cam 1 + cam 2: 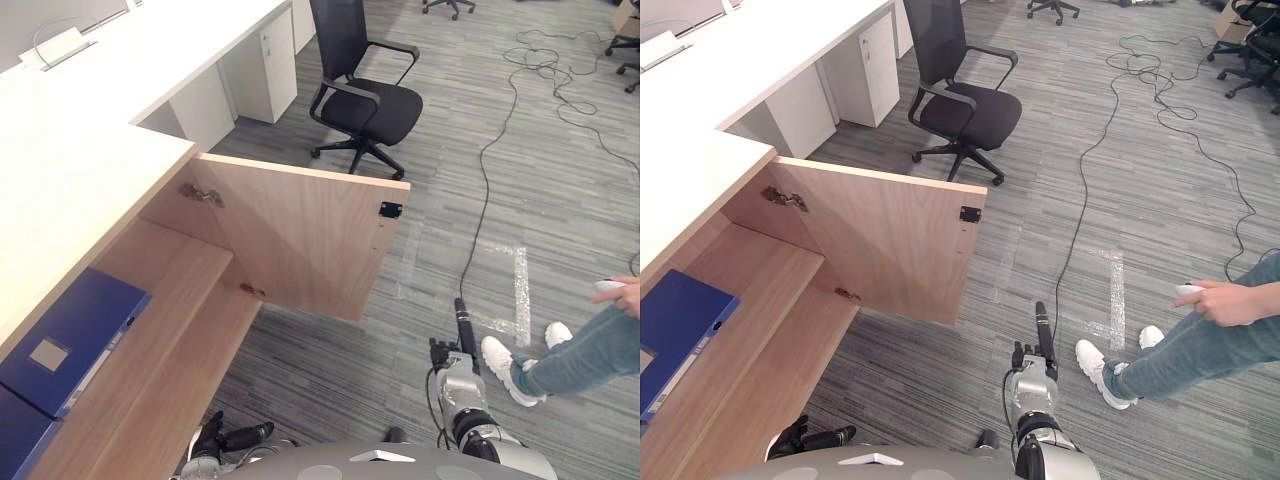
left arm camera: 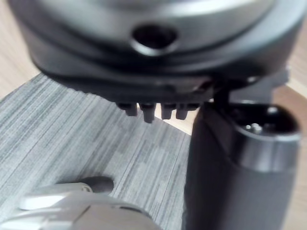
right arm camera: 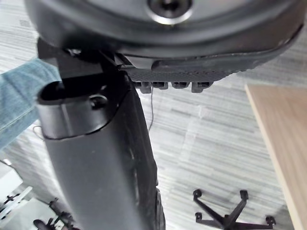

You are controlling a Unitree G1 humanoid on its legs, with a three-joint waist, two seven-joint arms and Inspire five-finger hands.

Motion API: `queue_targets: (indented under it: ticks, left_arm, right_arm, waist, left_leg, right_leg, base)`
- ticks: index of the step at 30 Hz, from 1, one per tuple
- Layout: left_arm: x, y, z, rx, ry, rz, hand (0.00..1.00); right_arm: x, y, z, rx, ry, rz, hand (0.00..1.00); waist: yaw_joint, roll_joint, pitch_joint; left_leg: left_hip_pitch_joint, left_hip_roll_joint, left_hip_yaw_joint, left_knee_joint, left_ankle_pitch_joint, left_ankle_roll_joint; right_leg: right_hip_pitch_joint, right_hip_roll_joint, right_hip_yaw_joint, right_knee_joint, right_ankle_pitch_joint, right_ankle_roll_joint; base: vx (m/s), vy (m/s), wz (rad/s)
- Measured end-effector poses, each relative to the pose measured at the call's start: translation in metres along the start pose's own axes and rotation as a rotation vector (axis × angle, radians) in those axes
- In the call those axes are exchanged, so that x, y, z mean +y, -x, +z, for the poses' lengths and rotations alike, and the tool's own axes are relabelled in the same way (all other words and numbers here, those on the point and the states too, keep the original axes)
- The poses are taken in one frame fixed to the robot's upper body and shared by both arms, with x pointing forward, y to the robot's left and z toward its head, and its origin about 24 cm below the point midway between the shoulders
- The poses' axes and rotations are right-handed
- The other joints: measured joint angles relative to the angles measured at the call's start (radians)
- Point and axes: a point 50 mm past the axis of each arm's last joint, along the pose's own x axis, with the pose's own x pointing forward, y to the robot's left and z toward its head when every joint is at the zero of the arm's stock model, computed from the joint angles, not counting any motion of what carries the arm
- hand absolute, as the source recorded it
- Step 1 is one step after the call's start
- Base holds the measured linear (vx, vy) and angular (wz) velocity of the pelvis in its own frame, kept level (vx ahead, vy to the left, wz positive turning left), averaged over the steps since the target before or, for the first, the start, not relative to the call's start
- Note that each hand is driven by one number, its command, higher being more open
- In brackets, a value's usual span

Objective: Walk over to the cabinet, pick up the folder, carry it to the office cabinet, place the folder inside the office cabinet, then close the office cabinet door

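Blue folder (image 1: 70, 335) flat on cabinet shelf (image 1: 175, 285), lower left of frame. Cabinet door (image 1: 300, 235) swung open. Left hand (image 1: 218, 437) at bottom left, right hand (image 1: 459, 338) at bottom right: fingers straight, holding nothing.

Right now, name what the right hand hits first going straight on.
Probably nothing: the right hand points ahead over bare carpet, between the open cabinet door and a person's shoe, though depth is unclear.

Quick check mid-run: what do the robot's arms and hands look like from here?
The right arm is a silver-grey, rounded metal cylinder ending in a dark, narrow right hand. The left hand is equally dark, with black fingers.
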Motion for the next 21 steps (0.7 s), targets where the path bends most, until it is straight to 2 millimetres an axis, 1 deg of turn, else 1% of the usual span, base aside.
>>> queue_targets:
  ticks: [1,2,4,6,7,8,11,12,14,15,18,21]
  left_arm:
    - [0.001,0.0,0.0,0.0,0.002,0.004,1.0]
    - [0.001,0.0,0.0,0.002,0.005,0.005,1.0]
    - [0.001,0.0,-0.002,0.009,0.008,0.005,1.0]
    - [0.001,0.0,-0.005,0.022,0.007,-0.001,1.0]
    - [0.001,0.0,-0.005,0.022,0.007,-0.002,1.0]
    - [0.001,0.0,-0.005,0.021,0.007,-0.005,1.0]
    - [0.002,0.0,-0.004,0.019,0.006,-0.004,1.0]
    - [0.003,0.001,-0.005,0.021,0.011,0.0,1.0]
    - [0.004,0.001,-0.006,0.025,0.027,0.006,1.0]
    - [0.004,0.001,-0.006,0.024,0.028,0.006,1.0]
    - [0.004,0.001,-0.007,0.026,0.034,0.008,1.0]
    - [0.004,0.001,-0.007,0.026,0.037,0.006,1.0]
  right_arm:
    - [0.003,-0.002,0.005,-0.01,0.021,0.003,1.0]
    - [0.007,-0.004,0.011,-0.015,0.146,0.007,1.0]
    - [0.012,-0.007,0.02,-0.018,0.309,0.023,1.0]
    - [0.031,-0.012,0.031,-0.036,0.623,0.061,1.0]
    - [0.036,-0.013,0.034,-0.047,0.684,0.075,1.0]
    - [0.049,-0.012,0.038,-0.08,0.798,0.121,1.0]
    - [0.07,-0.01,0.04,-0.134,0.894,0.192,1.0]
    - [0.079,-0.01,0.041,-0.162,0.957,0.215,1.0]
    - [0.096,-0.009,0.043,-0.212,1.04,0.25,1.0]
    - [0.1,-0.009,0.046,-0.229,1.061,0.259,1.0]
    - [0.116,-0.009,0.051,-0.256,1.06,0.291,1.0]
    - [0.122,-0.009,0.051,-0.229,1.002,0.328,1.0]
  waist:
    - [0.001,-0.001,0.0]
    - [0.001,-0.001,0.0]
    - [-0.001,-0.001,-0.001]
    - [-0.006,-0.001,-0.001]
    - [-0.006,-0.001,-0.001]
    - [-0.009,-0.002,-0.001]
    - [-0.018,-0.006,-0.002]
    - [-0.021,-0.006,-0.002]
    - [-0.023,-0.007,-0.002]
    - [-0.021,-0.007,-0.002]
    - [-0.022,-0.007,-0.002]
    - [-0.022,-0.007,-0.002]
  left_leg:
    - [0.0,-0.001,0.0,0.0,0.0,0.0]
    - [0.0,-0.003,-0.001,0.0,0.001,0.001]
    - [0.001,-0.007,-0.001,0.0,0.001,0.002]
    - [0.001,-0.014,0.0,0.0,0.004,0.006]
    - [0.0,-0.014,0.001,0.0,0.004,0.007]
    - [-0.004,-0.015,0.001,0.0,0.005,0.009]
    - [-0.012,-0.016,0.001,0.0,0.008,0.012]
    - [-0.013,-0.016,0.0,0.0,0.009,0.014]
    - [-0.013,-0.016,0.001,0.001,0.011,0.016]
    - [-0.014,-0.016,0.001,0.001,0.012,0.016]
    - [-0.016,-0.016,0.0,-0.002,0.018,0.014]
    - [-0.018,-0.016,-0.002,-0.003,0.021,0.014]
  right_leg:
    - [0.0,-0.001,0.0,0.0,0.001,0.001]
    - [0.0,-0.004,0.0,0.0,0.002,0.002]
    - [0.0,-0.008,0.003,0.0,0.004,0.004]
    - [-0.004,-0.013,0.015,0.0,0.011,0.002]
    - [-0.007,-0.013,0.017,0.0,0.014,0.001]
    - [-0.013,-0.013,0.019,0.0,0.021,-0.002]
    - [-0.021,-0.014,0.02,0.0,0.028,-0.003]
    - [-0.023,-0.015,0.021,0.0,0.03,-0.003]
    - [-0.024,-0.015,0.026,-0.001,0.031,-0.002]
    - [-0.025,-0.015,0.027,-0.001,0.031,-0.001]
    - [-0.028,-0.014,0.029,-0.001,0.032,0.0]
    - [-0.03,-0.014,0.029,0.0,0.032,0.0]
  base:
    - [0.0,0.0,0.0]
    - [0.0,0.0,0.0]
    - [-0.01,0.005,-0.02]
    - [-0.05,0.018,-0.09]
    - [-0.07,0.014,-0.11]
    - [-0.05,0.004,-0.05]
    - [-0.06,-0.006,-0.01]
    - [-0.07,-0.014,-0.01]
    - [-0.08,-0.019,-0.03]
    - [-0.08,-0.024,-0.03]
    - [-0.06,-0.021,-0.01]
    - [-0.01,-0.006,0.0]
